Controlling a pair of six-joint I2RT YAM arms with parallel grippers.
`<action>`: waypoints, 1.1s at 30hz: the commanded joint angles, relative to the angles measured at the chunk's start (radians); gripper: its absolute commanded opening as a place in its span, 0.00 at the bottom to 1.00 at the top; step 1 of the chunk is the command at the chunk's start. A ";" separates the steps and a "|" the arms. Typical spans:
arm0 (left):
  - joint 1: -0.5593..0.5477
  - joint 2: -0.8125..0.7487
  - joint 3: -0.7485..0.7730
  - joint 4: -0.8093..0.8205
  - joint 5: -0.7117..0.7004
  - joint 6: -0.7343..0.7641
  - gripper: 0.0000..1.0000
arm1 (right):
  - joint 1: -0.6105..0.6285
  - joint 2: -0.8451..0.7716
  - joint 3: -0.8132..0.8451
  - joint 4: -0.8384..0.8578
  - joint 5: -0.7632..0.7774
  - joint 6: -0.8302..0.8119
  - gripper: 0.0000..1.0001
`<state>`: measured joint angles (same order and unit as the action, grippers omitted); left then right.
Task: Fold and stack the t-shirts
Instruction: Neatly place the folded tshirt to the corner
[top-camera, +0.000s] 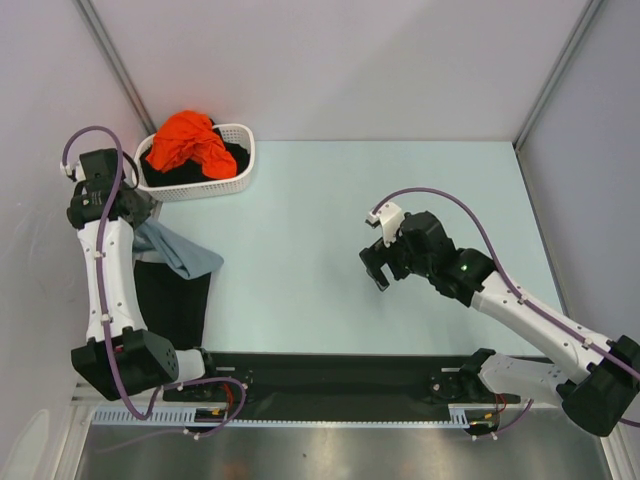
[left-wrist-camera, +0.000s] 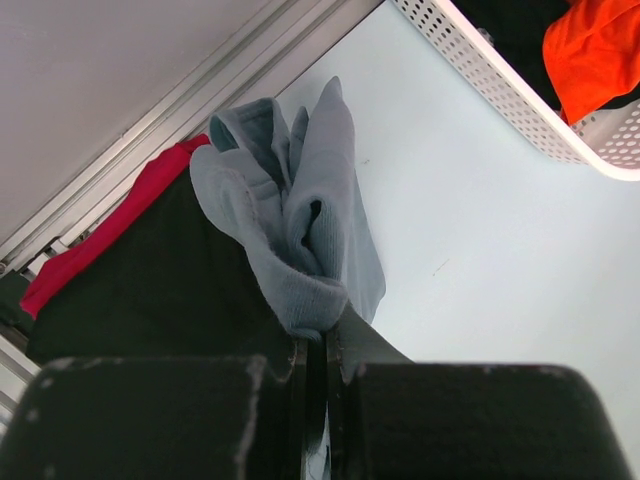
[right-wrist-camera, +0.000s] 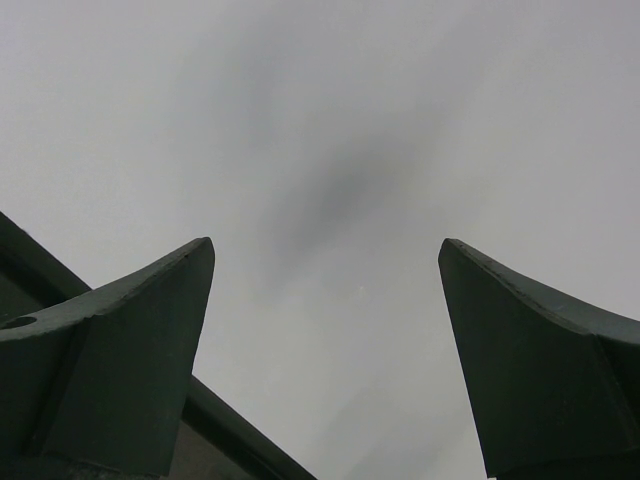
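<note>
Left gripper (left-wrist-camera: 322, 345): clenched on the bunched edge of the slate grey-blue soft cloth t-shirt (left-wrist-camera: 300, 220), jaws all but meeting through the fabric. In the overhead view the shirt hangs crumpled from the grip, with its long axis running from 10 to 4 o'clock and its free end trailing toward 4 o'clock.

Directly under it, at about 5 o'clock from the left gripper, lies the black folded t-shirt (top-camera: 175, 300), flat at the table's left edge. A strip of red cloth (left-wrist-camera: 110, 230) shows along its outer side. The grey-blue shirt overlaps the black one's far corner; whether they touch cannot be told.

Right gripper (top-camera: 378, 268): released, fingers spread wide and holding nothing. It hovers over the pale blue table (top-camera: 350, 200) at 3 o'clock from the shirt, well apart.

Farther off, at 1 o'clock from the left gripper, the white slotted plastic basket (top-camera: 215, 185) holds the bright orange crumpled t-shirt (top-camera: 185, 140) on black cloth.

Judgement: the left arm is much the nearer. Laying the shirt on the black one calls for the left arm alone.
</note>
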<state>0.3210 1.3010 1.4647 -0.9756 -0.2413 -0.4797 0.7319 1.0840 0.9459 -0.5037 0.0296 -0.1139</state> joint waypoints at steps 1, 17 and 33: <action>0.013 -0.045 0.057 0.023 -0.023 0.026 0.00 | 0.015 0.008 0.004 0.025 0.013 -0.018 1.00; 0.099 -0.118 -0.095 0.100 0.115 0.090 0.00 | 0.038 0.011 -0.007 0.002 0.035 -0.023 1.00; 0.161 -0.238 -0.345 0.060 0.008 0.044 0.00 | 0.078 0.040 -0.025 0.014 0.032 -0.015 1.00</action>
<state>0.4690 1.1027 1.1355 -0.9154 -0.1913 -0.4194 0.7940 1.1213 0.9287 -0.5045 0.0463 -0.1280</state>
